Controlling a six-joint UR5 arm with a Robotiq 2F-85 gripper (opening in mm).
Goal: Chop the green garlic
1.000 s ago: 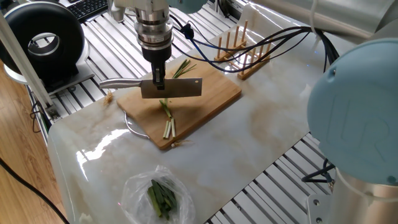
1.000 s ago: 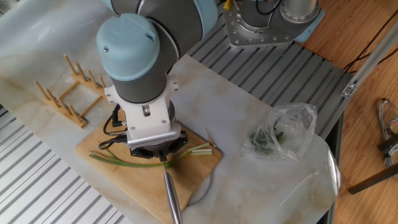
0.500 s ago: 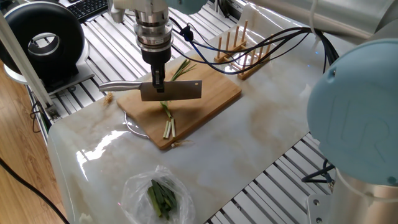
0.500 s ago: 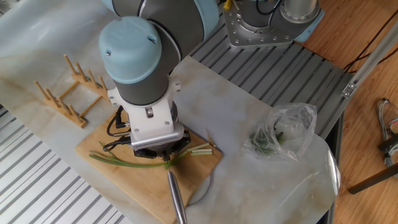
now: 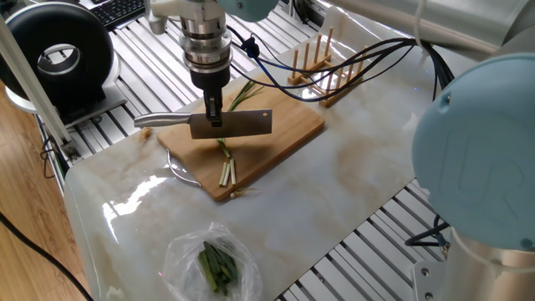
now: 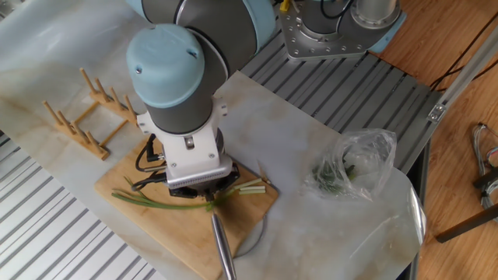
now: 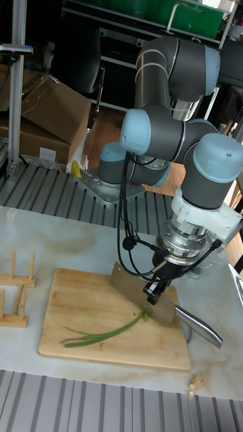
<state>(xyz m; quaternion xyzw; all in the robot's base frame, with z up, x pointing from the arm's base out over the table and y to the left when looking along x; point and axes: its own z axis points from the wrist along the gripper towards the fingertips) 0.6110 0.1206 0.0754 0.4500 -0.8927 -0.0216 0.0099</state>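
Note:
The green garlic (image 5: 226, 159) lies along the wooden cutting board (image 5: 288, 125), white ends toward the near edge and green tips (image 5: 245, 92) toward the rack. My gripper (image 5: 216, 115) is shut on a steel cleaver (image 5: 238, 124) by the top of its blade. The blade is held edge-down across the stalk, nearer its white end. In the tall fixed view the blade (image 7: 138, 290) meets the green garlic (image 7: 101, 332) near its right part; I cannot tell if it touches. From the other side my wrist hides the blade, and only the handle (image 6: 222, 249) and the stalk (image 6: 156, 204) show.
A clear plastic bag of dark green leaves (image 5: 216, 263) lies on the marble near the front edge. A wooden dish rack (image 5: 326, 71) stands behind the board. A metal ring (image 5: 180, 171) pokes out from under the board. My arm's large elbow joint (image 5: 476, 159) fills the right.
My gripper and the cleaver have shifted slightly along the stalk toward its white end and dropped a little. The garlic and the board have not moved.

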